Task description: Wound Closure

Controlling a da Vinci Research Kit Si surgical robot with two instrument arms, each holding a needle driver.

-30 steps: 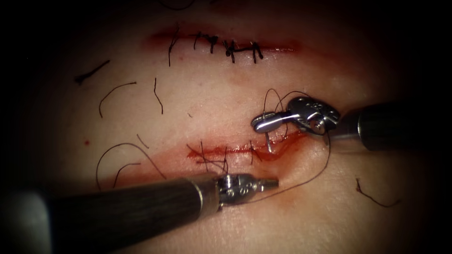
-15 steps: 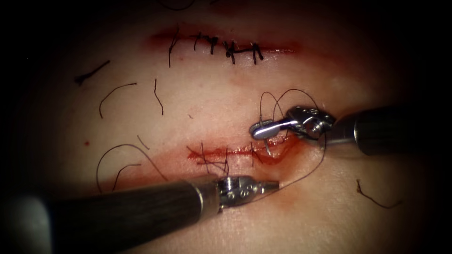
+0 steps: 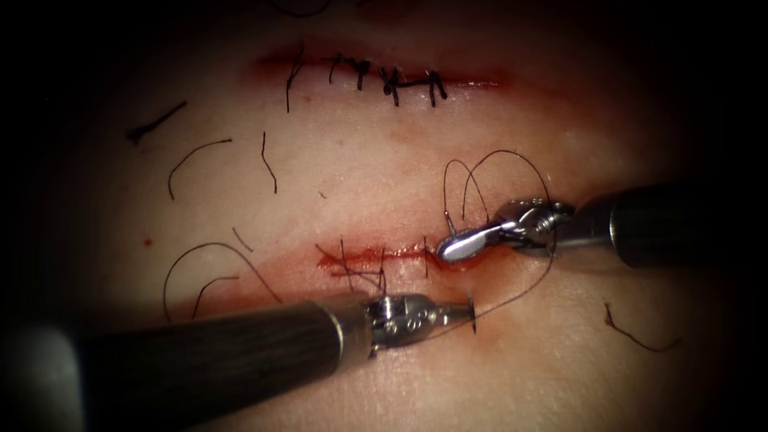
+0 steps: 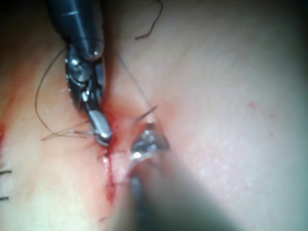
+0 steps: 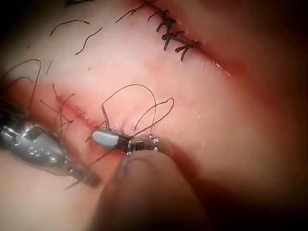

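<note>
Our right tool [image 3: 458, 248] is clamped on the needle [image 3: 449, 223] near its tail end, low over the cut [image 3: 376, 256], the needle buried in the tissue [image 3: 360, 168]. Its dark tip shows at our left tool [image 3: 464, 310], whose jaw state we cannot tell. Any twist here could tear the wound edge; the looped thread [image 3: 496, 172] might snag.

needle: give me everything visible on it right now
The needle is thin, dark, curved metal, mostly buried in the tissue at the cut's right end. Its tail stub stands up from the right pincer, which looks shut on it. Thread loops off the tail. A short dark tip seems to show below the cut, at the left pincer.
</note>
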